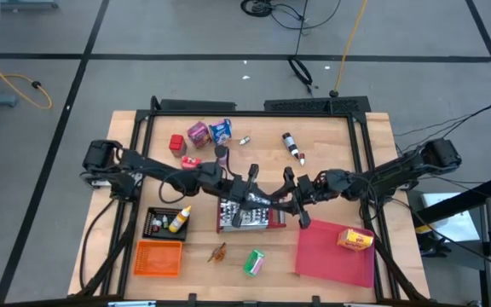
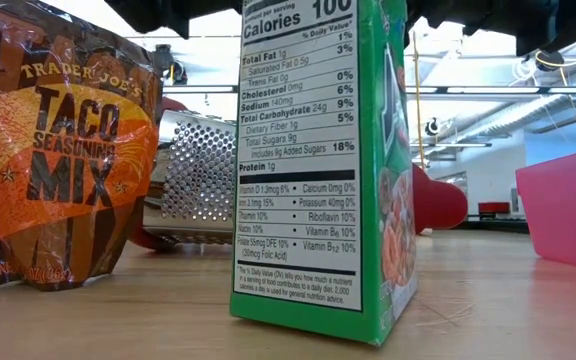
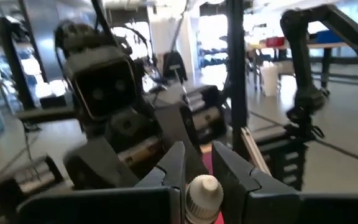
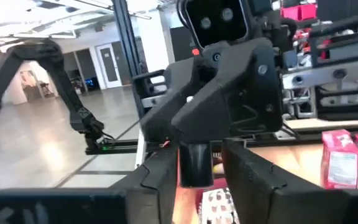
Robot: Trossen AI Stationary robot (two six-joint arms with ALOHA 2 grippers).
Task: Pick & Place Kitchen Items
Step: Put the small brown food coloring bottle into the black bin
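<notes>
White-capped and dark at its other end, the bottle [image 3: 204,191] is held in the air between the two hands over the middle of the bench [image 1: 339,141], above the grater [image 1: 244,217]. The left hand [image 1: 251,189] is closed narrowly on it just below the cap. The right hand [image 1: 290,191] faces it from the other side, its fingers [image 4: 160,180] flanking the bottle's dark end. A slim gap shows beside one finger, so this hand looks loosened rather than clamped.

On the bench under the hands, the grater lies flat with its red end toward the right arm. In front of it are a taco packet [image 1: 219,251] and a green box [image 1: 254,262], which stand large in the low view. A yellow box [image 1: 355,240] lies on the red tray [image 1: 326,260] on the right. On the left are a black bin [image 1: 156,223] holding small bottles and an orange basket [image 1: 158,257]. Farther back lie a red box [image 1: 176,143], a pink box [image 1: 198,132], a blue packet [image 1: 221,130] and a second bottle [image 1: 293,147].
</notes>
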